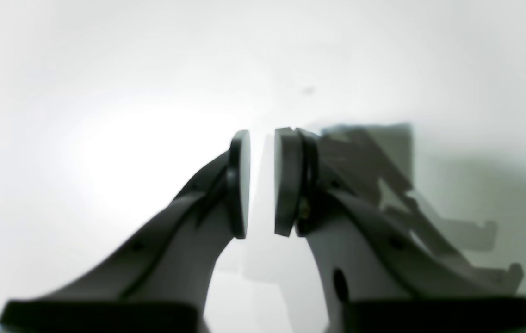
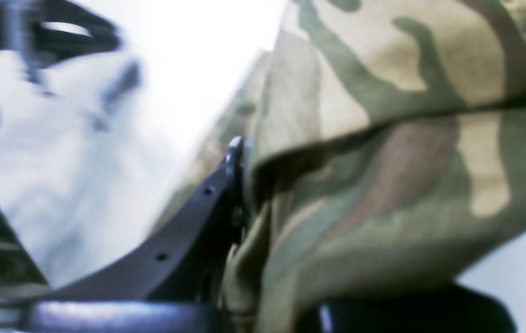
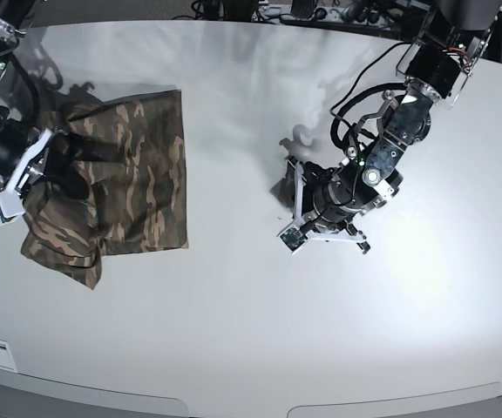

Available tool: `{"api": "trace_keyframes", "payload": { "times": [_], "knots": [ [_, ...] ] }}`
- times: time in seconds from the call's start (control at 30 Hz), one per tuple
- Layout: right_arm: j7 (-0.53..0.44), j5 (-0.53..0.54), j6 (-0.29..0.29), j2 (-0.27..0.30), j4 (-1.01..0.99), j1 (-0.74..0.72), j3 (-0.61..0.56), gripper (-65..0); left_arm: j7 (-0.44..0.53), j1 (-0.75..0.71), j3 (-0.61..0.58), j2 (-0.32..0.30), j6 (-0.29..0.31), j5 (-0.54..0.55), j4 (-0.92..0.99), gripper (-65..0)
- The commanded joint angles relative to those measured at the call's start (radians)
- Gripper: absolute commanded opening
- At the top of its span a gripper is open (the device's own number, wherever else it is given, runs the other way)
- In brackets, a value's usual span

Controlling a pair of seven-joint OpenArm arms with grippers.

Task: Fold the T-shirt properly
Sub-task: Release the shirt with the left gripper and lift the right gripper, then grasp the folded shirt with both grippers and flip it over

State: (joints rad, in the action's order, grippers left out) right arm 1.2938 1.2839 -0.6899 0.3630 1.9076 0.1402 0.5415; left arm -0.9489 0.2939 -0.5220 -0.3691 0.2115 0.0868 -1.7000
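Nearest the lens in the right wrist view, a fold of the camouflage-print cloth T-shirt (image 2: 383, 152) in olive green, brown and tan bulges over the right gripper (image 2: 244, 185), whose dark finger (image 2: 188, 240) runs up into the fabric; the jaws are closed tight on that fold, so the pinch holds a bunched edge and not a single flat layer. That grip looks meant to carry one side of the garment across for a fold. In the base view the T-shirt (image 3: 125, 183) lies at the left side of the smooth white tabletop (image 3: 234, 331), mostly flat along its far and right edges, rumpled and lifted where the right gripper (image 3: 49, 150) has it, with a loose flap drooping toward the near left corner. It already reads as a partly doubled rectangle, though the near left portion is untidy, so I judge the folding underway and not finished. The left gripper (image 3: 291, 178) is well apart from the cloth, low over bare table near the middle; in its own wrist view the left gripper (image 1: 262, 182) shows two flat straight pads (image 1: 239, 185) standing a narrow gap apart with only white surface between them, holding nothing. It seems parked clear so the other arm can work unhindered.
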Motion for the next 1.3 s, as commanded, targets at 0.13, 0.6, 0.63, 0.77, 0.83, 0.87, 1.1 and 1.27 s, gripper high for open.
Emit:
{"api": "trace_keyframes", "payload": {
  "times": [0.13,0.6,0.63,0.77,0.83,0.87,1.1,1.27],
  "knots": [
    [-0.026,0.014,-0.008,-0.083,0.015,-0.013,0.008,-65.0,0.025,0.022,0.006,-0.002,-0.030,-0.034,-0.014,-54.2],
    [-0.054,-0.108,-0.008,-0.174,-0.014,-0.062,-0.336,-19.7,0.029,0.022,0.006,-0.002,-0.030,-0.027,-0.014,-54.3],
    [-0.050,-0.116,-0.008,-0.172,-0.014,-0.076,-0.367,-19.8,0.029,0.022,0.006,-0.002,-0.030,-0.027,-0.014,-54.3],
    [-0.029,-0.058,-0.008,-0.168,-0.011,-0.139,-0.429,-19.8,0.028,0.022,0.006,-0.002,-0.029,-0.027,-0.014,-54.3],
    [0.009,0.046,-0.008,-0.169,-0.011,-0.161,-0.431,-19.8,0.028,0.022,0.006,-0.002,-0.029,-0.027,-0.014,-54.3],
    [0.038,0.115,-0.008,-0.168,-0.011,-0.167,-0.431,-19.8,0.027,0.022,0.006,-0.002,-0.029,-0.029,-0.014,-54.3],
    [0.102,0.200,-0.008,-0.168,-0.009,-0.168,-0.430,-19.8,0.035,0.025,0.006,-0.019,-0.030,-0.057,-0.014,-54.3],
    [0.102,0.200,-0.008,-0.168,-0.009,-0.172,-0.430,-19.9,0.036,0.026,0.006,-0.019,-0.035,-0.085,-0.014,-55.9]
  ]
}}
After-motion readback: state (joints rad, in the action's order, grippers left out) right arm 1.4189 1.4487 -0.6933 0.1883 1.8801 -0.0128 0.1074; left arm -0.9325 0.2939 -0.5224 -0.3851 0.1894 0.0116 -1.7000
